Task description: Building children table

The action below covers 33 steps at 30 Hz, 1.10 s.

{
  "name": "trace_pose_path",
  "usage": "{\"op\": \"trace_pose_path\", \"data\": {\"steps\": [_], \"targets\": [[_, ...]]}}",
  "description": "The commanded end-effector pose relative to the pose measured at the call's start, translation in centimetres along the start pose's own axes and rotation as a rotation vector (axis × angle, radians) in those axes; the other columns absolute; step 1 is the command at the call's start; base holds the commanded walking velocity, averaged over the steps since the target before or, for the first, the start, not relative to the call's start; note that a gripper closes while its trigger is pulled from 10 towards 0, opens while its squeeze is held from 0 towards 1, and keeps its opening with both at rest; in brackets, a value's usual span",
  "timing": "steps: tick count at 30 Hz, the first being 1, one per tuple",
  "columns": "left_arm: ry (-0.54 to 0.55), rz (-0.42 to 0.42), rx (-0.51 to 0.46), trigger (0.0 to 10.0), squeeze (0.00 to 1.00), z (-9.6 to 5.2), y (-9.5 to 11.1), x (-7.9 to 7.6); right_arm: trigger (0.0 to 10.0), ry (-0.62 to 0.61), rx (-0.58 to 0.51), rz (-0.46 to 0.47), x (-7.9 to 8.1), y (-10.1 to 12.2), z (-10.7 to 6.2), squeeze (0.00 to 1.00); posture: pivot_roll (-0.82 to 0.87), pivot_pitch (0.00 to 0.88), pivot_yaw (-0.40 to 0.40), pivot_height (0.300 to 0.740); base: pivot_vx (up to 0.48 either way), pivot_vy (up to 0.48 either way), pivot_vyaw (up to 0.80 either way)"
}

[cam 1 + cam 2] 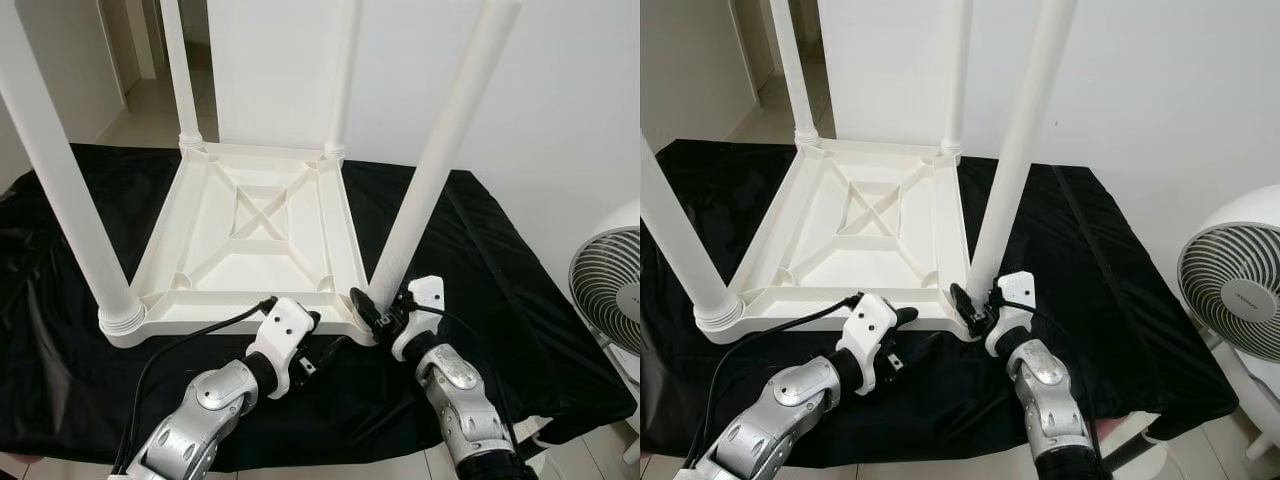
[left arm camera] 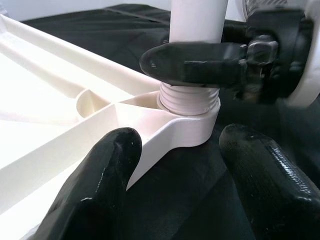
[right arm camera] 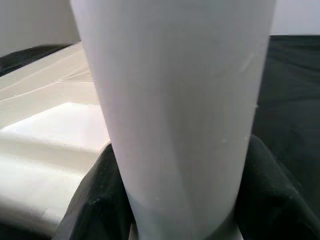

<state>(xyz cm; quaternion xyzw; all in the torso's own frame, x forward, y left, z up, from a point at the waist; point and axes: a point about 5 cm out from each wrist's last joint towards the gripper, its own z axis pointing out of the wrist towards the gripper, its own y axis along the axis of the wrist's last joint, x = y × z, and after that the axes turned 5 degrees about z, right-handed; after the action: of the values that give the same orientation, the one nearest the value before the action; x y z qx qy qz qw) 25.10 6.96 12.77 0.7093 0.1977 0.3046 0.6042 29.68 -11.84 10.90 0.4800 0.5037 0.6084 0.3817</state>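
White table (image 1: 250,235) upside down on black cloth (image 1: 480,260), leg tops cut off by frame. Right gripper (image 1: 378,312) clamped round near-right leg (image 1: 430,170) at base. Left gripper (image 1: 322,348) fingers apart beside that corner, holding nothing.

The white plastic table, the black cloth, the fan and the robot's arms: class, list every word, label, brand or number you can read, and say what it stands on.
No text can be read.
Round white fan: a small grey mark at the hub, too small to read.
Upturned white plastic table and its legs: plain.
Black cloth: plain.
Left gripper and right gripper, at the near right leg: no legible marking.
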Motion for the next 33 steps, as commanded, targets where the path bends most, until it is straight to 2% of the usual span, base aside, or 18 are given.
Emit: {"op": "trace_pose_path", "data": {"steps": [1, 5, 8, 9, 10, 11, 12, 13, 17, 20, 21, 22, 25, 26, 27, 28, 30, 33], "targets": [[-0.050, 0.009, -0.011, 10.0, 0.00, 0.2, 0.1, -0.3, 0.0, -0.186, 0.078, 0.061, -1.9, -1.6, -0.8, 0.00, 0.03, 0.006, -0.062, 0.740, 0.000, 0.000, 0.00], [-0.057, 0.011, -0.015, 10.0, 0.00, 0.2, 0.2, -0.5, 0.0, -0.183, 0.090, 0.075, -0.4, -1.8, -0.8, 0.00, 0.04, 0.001, -0.066, 0.740, 0.000, 0.000, 0.00], [-0.058, 0.011, -0.016, 10.0, 0.00, 0.2, 0.2, -0.5, 0.0, -0.164, 0.090, 0.059, -0.2, -1.7, -0.7, 0.00, 0.04, 0.000, -0.067, 0.740, 0.000, 0.000, 0.00], [-0.059, 0.013, -0.016, 10.0, 0.00, 0.2, 0.2, -0.5, 0.6, -0.159, 0.094, 0.042, -0.3, -1.6, -0.7, 0.00, 0.04, 0.000, -0.068, 0.740, 0.000, 0.000, 0.00], [-0.059, 0.013, -0.016, 10.0, 0.00, 0.2, 0.2, -0.5, 0.6, -0.159, 0.094, 0.042, -0.3, -1.6, -0.7, 0.00, 0.04, 0.000, -0.068, 0.740, 0.000, 0.000, 0.00], [-0.060, 0.014, -0.017, 10.0, 0.00, 0.1, 0.3, -0.5, 4.8, -0.157, 0.101, 0.024, -0.3, -1.7, -0.8, 0.00, 0.04, 0.000, -0.068, 0.740, 0.000, 0.000, 0.00], [-0.060, 0.016, -0.016, 10.0, 0.00, 0.1, 0.2, -0.5, 10.0, -0.159, 0.100, 0.019, -0.4, -1.6, -0.7, 0.00, 0.04, 0.000, -0.068, 0.740, 0.000, 0.000, 0.00], [-0.060, 0.017, -0.015, 10.0, 0.00, 0.1, 0.2, -0.5, 10.0, -0.142, 0.090, 0.022, -0.4, -1.3, -0.7, 1.00, 0.04, 0.000, -0.067, 0.740, 0.000, 0.000, 0.00], [-0.060, 0.018, -0.013, 10.0, 0.00, 0.0, 0.2, -0.4, 10.0, -0.114, 0.059, 0.033, -0.5, -0.7, -0.6, 1.00, 0.04, 0.000, -0.068, 0.740, 0.000, 0.000, 0.00], [-0.064, 0.020, -0.012, 10.0, 0.00, 0.0, 0.1, -0.5, 10.0, 0.000, -0.003, 0.025, -1.1, 1.0, -0.5, 1.00, 0.04, 0.000, -0.072, 0.740, 0.000, 0.000, 0.00], [-0.064, 0.020, -0.012, 10.0, 0.00, 0.0, 0.1, -0.5, 10.0, 0.000, -0.003, 0.025, -1.1, 1.0, -0.5, 1.00, 0.04, 0.000, -0.072, 0.740, 0.000, 0.000, 0.00], [-0.065, 0.020, -0.014, 10.0, 0.00, 0.1, 0.1, -0.5, 10.0, 0.080, -0.009, 0.007, -1.6, 1.6, -0.4, 1.00, 0.04, 0.000, -0.071, 0.740, 0.000, 0.000, 0.00], [-0.067, 0.023, -0.015, 10.0, 0.00, 0.2, 0.2, -0.5, 10.0, 0.189, 0.000, -0.030, -2.1, 2.3, -0.3, 1.00, 0.03, 0.000, -0.069, 0.740, 0.000, 0.000, 0.00], [-0.069, 0.023, -0.016, 10.0, 0.00, 0.2, 0.2, -0.5, 10.0, 0.256, 0.014, -0.059, -2.1, 2.4, -0.4, 0.37, 0.03, 0.000, -0.069, 0.740, 0.000, 0.000, 0.00], [-0.069, 0.023, -0.016, 10.0, 0.00, 0.2, 0.2, -0.5, 10.0, 0.256, 0.014, -0.059, -2.1, 2.4, -0.4, 0.37, 0.03, 0.000, -0.069, 0.740, 0.000, 0.000, 0.00], [-0.072, 0.026, -0.018, 10.0, 0.00, 0.2, 0.3, -0.5, 10.0, 0.356, 0.043, -0.104, -2.3, 2.5, -0.5, 0.00, 0.03, 0.000, -0.068, 0.740, 0.000, 0.000, 0.00], [-0.074, 0.027, -0.019, 10.0, 0.00, 0.3, 0.3, -0.5, 10.0, 0.385, 0.056, -0.117, -2.5, 2.5, -0.4, 0.00, 0.03, 0.000, -0.067, 0.740, 0.000, 0.000, 0.00], [-0.073, 0.031, -0.020, 10.0, 0.00, 0.3, 0.4, -0.3, 10.0, 0.509, 0.119, -0.193, -2.9, 2.2, -0.2, 0.00, 0.04, 0.000, -0.067, 0.740, 0.000, 0.000, 0.00]]}}
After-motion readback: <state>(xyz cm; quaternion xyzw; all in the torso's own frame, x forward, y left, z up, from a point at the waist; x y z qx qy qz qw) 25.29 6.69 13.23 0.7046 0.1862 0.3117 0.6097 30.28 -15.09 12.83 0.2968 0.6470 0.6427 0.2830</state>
